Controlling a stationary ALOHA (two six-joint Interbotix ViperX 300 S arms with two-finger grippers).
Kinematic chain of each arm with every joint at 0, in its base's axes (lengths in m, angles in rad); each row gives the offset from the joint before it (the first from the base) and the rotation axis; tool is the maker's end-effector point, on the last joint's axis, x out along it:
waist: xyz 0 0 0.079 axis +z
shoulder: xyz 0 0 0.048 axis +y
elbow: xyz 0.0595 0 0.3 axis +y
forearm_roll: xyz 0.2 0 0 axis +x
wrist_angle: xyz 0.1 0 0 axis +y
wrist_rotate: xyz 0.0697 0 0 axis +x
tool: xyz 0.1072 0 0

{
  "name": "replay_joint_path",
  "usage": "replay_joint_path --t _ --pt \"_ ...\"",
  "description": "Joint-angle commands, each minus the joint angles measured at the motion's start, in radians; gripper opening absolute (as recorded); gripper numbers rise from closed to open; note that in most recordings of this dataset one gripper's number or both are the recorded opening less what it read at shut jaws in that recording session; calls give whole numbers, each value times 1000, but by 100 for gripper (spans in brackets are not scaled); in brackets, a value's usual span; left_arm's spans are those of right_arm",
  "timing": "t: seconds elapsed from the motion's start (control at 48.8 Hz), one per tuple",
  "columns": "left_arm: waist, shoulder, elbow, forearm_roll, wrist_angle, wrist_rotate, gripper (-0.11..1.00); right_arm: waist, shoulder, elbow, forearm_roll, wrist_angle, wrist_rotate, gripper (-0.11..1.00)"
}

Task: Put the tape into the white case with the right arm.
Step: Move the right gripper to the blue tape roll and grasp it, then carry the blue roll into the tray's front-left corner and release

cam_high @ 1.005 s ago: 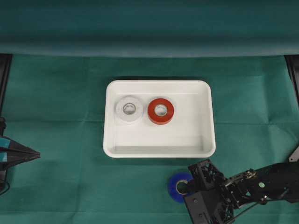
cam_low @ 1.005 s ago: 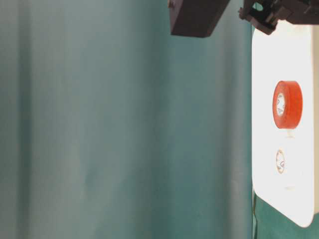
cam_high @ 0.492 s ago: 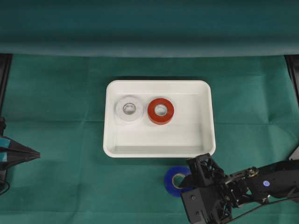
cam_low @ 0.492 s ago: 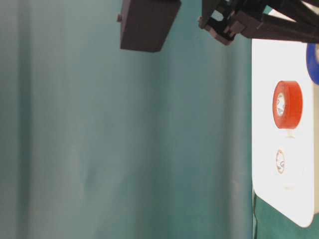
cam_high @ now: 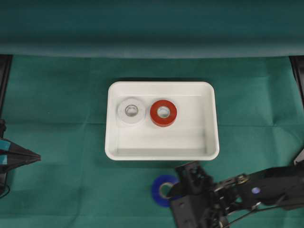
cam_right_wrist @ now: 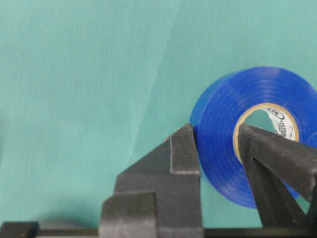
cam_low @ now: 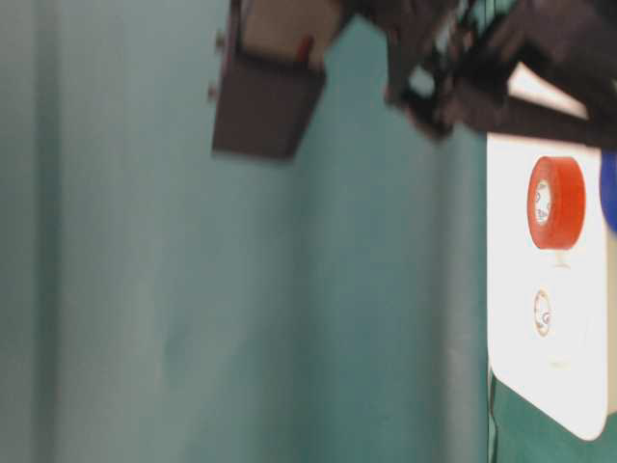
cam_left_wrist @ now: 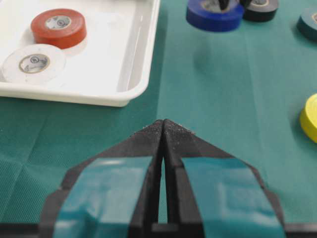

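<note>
A blue tape roll (cam_high: 160, 190) hangs just in front of the white case (cam_high: 161, 156), outside its near rim. My right gripper (cam_high: 174, 191) is shut on it. One black finger (cam_right_wrist: 184, 148) presses the roll's outer face and the other sits inside the core, pinching the blue tape's wall (cam_right_wrist: 220, 148). From the left wrist view the blue tape (cam_left_wrist: 214, 13) floats above the cloth beyond the white case (cam_left_wrist: 134, 69). The left gripper (cam_left_wrist: 163, 124) rests shut and empty at the left edge (cam_high: 29, 157). A sliver of the blue tape (cam_low: 610, 188) shows in the table-level view.
Inside the case lie a red roll (cam_high: 163, 113) and a white roll (cam_high: 131, 110). A black roll (cam_left_wrist: 260, 8), a dark teal roll (cam_left_wrist: 309, 22) and a yellow roll (cam_left_wrist: 311, 118) lie on the green cloth to the right. A green curtain fold (cam_high: 152, 45) closes the back.
The right arm has carried the blue tape leftward along the case's near rim. The left gripper and the rolls in the case have stayed still.
</note>
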Motion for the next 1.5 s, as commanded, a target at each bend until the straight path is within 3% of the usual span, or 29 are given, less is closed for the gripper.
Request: replay_joint_path --t 0.0,0.308,0.615,1.23,1.476 --pt "5 8 -12 -2 -5 0 0 3 28 -94 2 -9 -2 1" --pt "5 8 -12 -2 -5 0 0 3 143 -264 2 41 -2 1" --pt "5 8 -11 -2 -5 0 0 -40 140 -278 -5 69 -5 1" --pt "5 8 -9 -2 -6 0 0 -301 110 -279 -83 66 -17 1" --pt "5 8 -9 -2 -5 2 0 -311 114 -264 -106 12 -26 1"
